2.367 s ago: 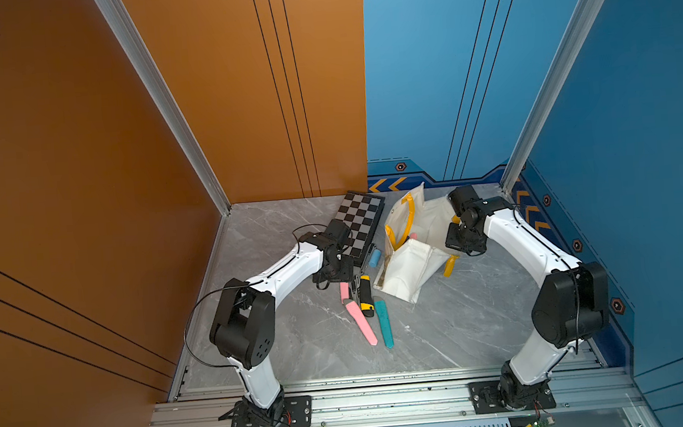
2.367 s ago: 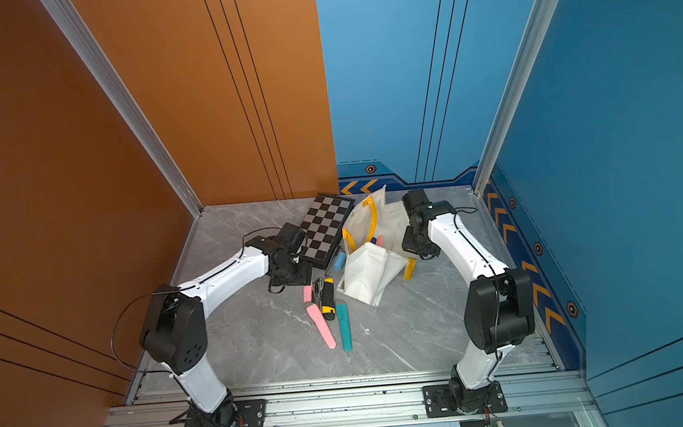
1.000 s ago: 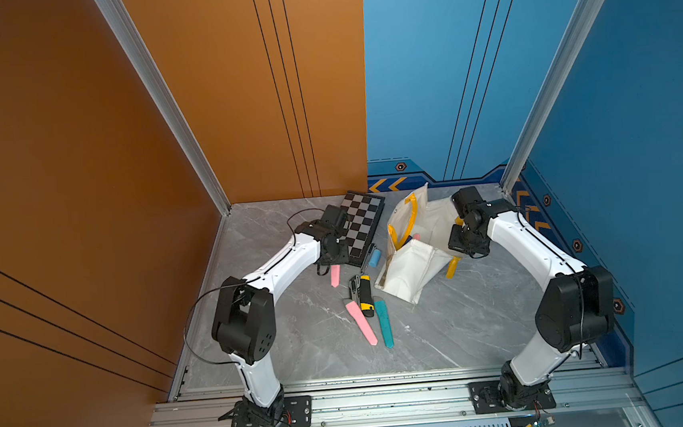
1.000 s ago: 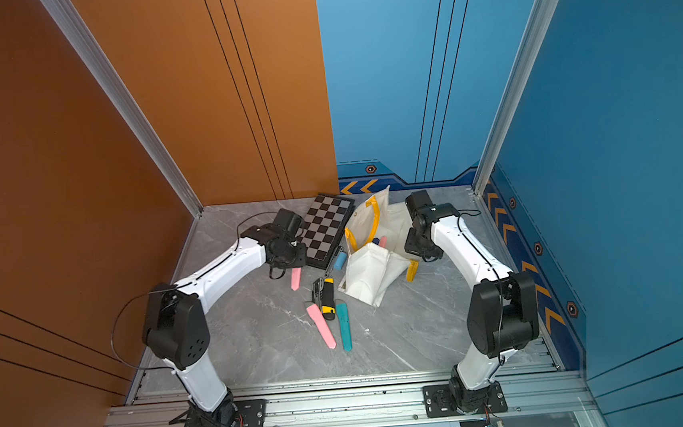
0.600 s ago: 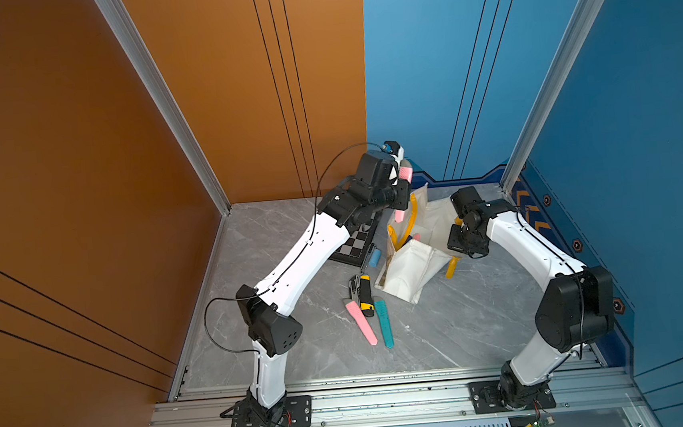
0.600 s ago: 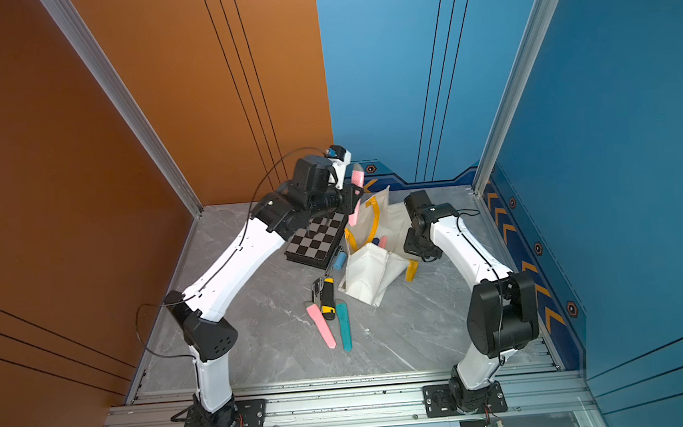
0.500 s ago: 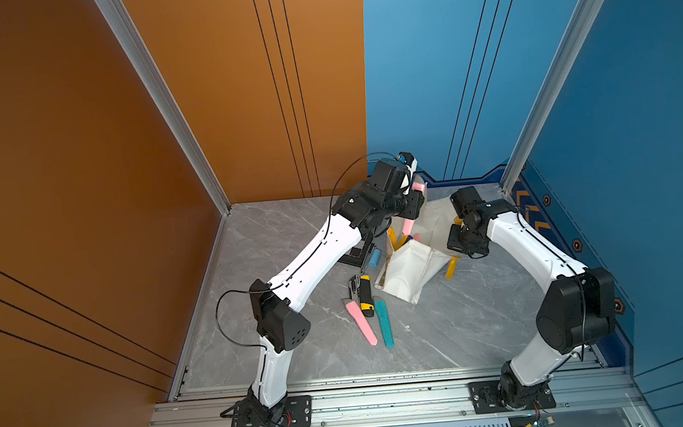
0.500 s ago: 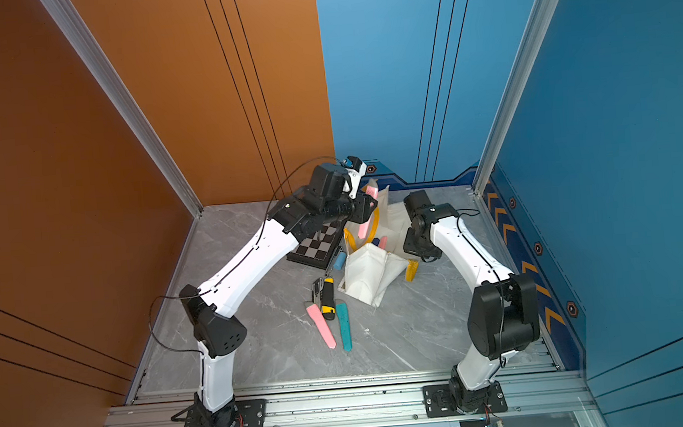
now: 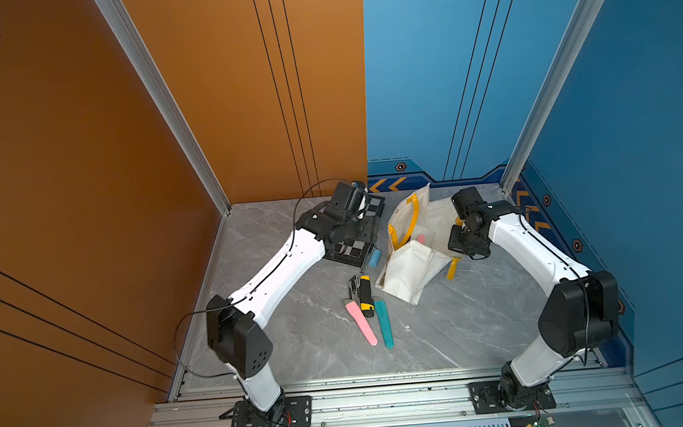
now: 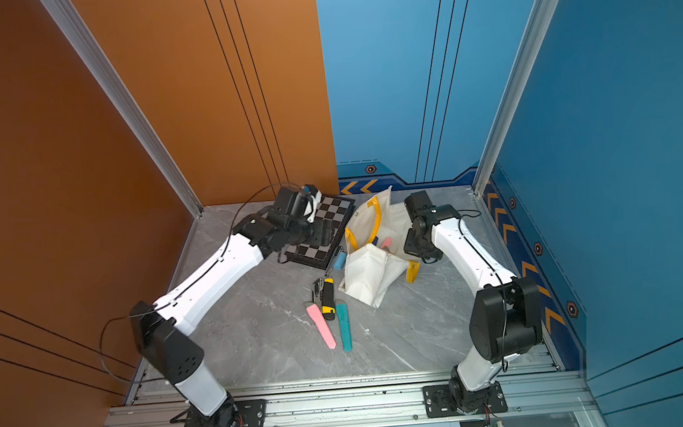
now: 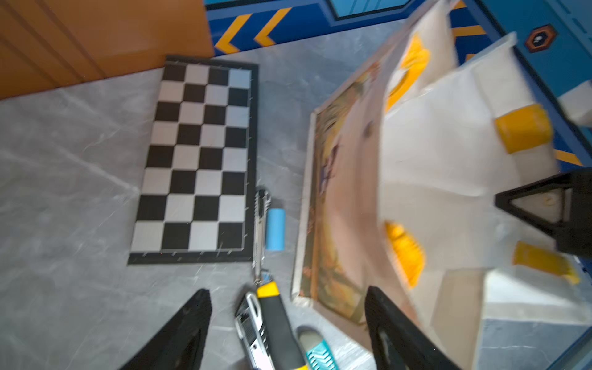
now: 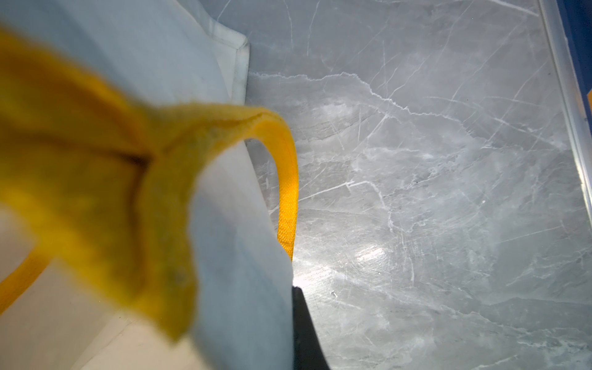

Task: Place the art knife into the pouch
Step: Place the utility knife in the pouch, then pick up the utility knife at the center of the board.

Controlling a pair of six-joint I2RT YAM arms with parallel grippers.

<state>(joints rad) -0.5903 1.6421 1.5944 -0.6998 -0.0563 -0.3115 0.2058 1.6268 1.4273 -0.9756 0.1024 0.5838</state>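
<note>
Right of centre on the grey marbled desk, the cream-white pouch sits with its mouth standing open toward the camera in both top views. The pink tip of the art knife shows inside that mouth, just right of a yellow handle; the rest of it is hidden by fabric.

The right end effector meets the pouch's right-hand edge and is closed on the pouch. In the right wrist view, white cloth and a yellow strap fill the left half of the frame, and only one black finger shows at the bottom.

The left end effector hangs above the desk with its fingers spread wide and nothing between them. In a top view it sits over the chessboard, left of the pouch and apart from it.

Between the chessboard and the pouch lie a small blue cylinder and, touching it in the left wrist view, a slim silver cutter. Lower in both top views, near the pouch's bottom corner, lie four more tools:
- a yellow-and-black utility knife
- a silver knife against its left side
- a pink knife
- a teal knife

The pink and teal knives point toward the bottom of the frame.
</note>
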